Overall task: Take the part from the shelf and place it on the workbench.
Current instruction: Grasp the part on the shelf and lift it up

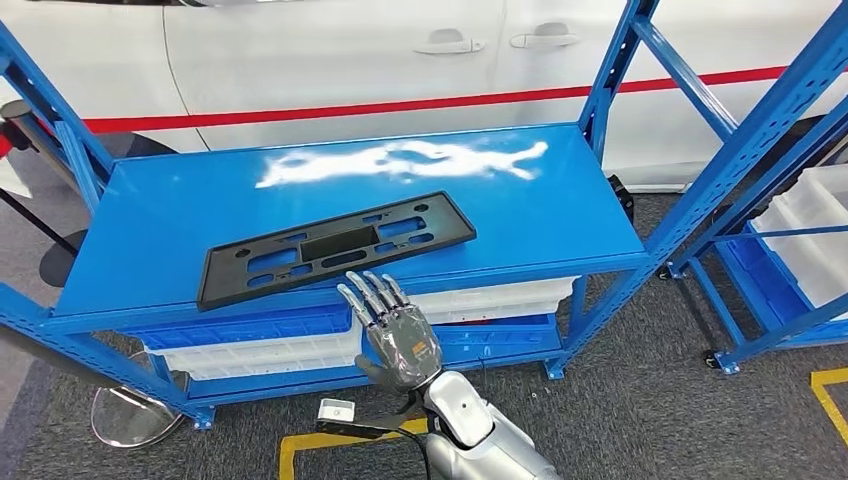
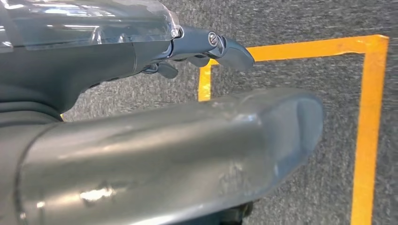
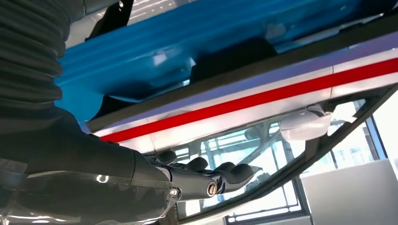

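Note:
The part [image 1: 335, 245] is a flat black plate frame with cut-outs, lying slanted on the top board of the blue shelf [image 1: 560, 190], close to its front edge. My right hand [image 1: 395, 325] is raised just in front of that edge, by the part's near side, fingers stretched out and apart, holding nothing. It does not touch the part. In the right wrist view its fingers [image 3: 211, 180] reach out above the level of the blue shelf's top board. My left hand [image 2: 187, 150] hangs over the grey floor, its thumb and fingers apart with nothing in them.
A white car [image 1: 330, 60] with a red stripe stands right behind the shelf. White bins [image 1: 260, 350] sit on the lower level. A second blue rack [image 1: 790, 230] with white bins stands at the right. Yellow tape [image 2: 371, 131] marks the carpet, and a round metal base [image 1: 130, 415] lies at the left.

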